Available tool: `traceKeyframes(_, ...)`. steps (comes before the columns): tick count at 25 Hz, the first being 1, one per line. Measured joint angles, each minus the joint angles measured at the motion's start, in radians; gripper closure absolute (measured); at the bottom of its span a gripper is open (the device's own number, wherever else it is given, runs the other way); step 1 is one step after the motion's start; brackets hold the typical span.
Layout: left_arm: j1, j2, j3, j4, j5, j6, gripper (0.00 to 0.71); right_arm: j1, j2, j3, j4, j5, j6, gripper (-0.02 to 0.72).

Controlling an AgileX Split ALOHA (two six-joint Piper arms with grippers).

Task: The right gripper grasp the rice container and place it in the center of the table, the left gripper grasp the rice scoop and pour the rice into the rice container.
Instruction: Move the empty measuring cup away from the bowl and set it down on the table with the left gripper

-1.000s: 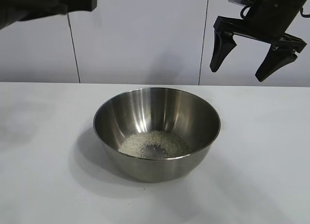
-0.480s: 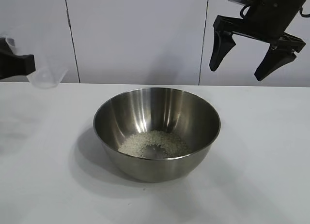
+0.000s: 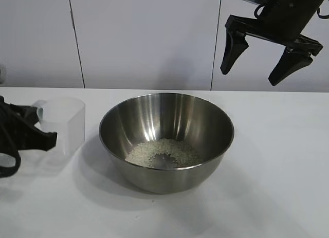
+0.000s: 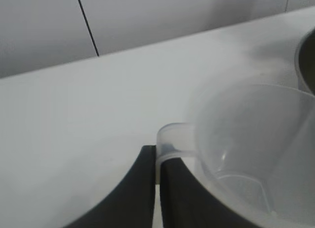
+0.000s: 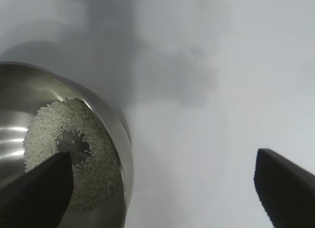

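Ext view: rice container [image 3: 166, 140] mid worktop [image 3: 277, 161], rice [image 3: 163, 152] inside. Left gripper [image 3: 36, 135] low beside it, fingers clamped on rice scoop [image 3: 62, 124], prob. setting it down. Right gripper [image 3: 254, 63] parked high, fingers wide.

L wrist: scoop handle [image 4: 172, 142] pinched, cup empty.

R wrist: bare patch mid-rice.

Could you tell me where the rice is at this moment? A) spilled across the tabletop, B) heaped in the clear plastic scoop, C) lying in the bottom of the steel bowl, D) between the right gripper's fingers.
C: the rice lies in the bottom of the rice container, while the rice scoop, held by the left gripper beside it, looks empty in the left wrist view.
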Motion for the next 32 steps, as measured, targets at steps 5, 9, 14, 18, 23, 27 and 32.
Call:
traceKeyframes(5, 0.000, 0.038, -0.050, 0.004, 0.001, -0.011, 0.698, 0.000, 0.000, 0.000, 0.000, 0.000, 0.000, 0.010)
traceKeyframes(9, 0.000, 0.052, -0.098, 0.004, -0.006, -0.012, 0.698, 0.000, 0.000, 0.000, 0.001, 0.000, 0.000, 0.010)
traceKeyframes(14, 0.000, 0.105, -0.114, 0.004, -0.012, -0.012, 0.698, 0.000, 0.000, 0.000, 0.001, -0.001, 0.000, 0.010)
traceKeyframes(18, 0.013, 0.121, -0.114, 0.005, -0.012, -0.014, 0.698, 0.000, 0.000, 0.000, 0.001, -0.001, 0.000, 0.010)
traceKeyframes(23, 0.053, 0.121, -0.116, 0.003, -0.014, -0.049, 0.698, 0.000, 0.000, 0.000, 0.001, -0.001, 0.000, 0.010)
traceKeyframes(27, 0.058, 0.121, -0.116, 0.005, -0.014, -0.061, 0.698, 0.000, 0.000, 0.000, 0.001, -0.001, 0.000, 0.010)
traceKeyframes(32, 0.058, 0.121, -0.113, 0.010, -0.015, -0.064, 0.684, 0.000, 0.000, 0.000, 0.001, -0.001, 0.000, 0.010)
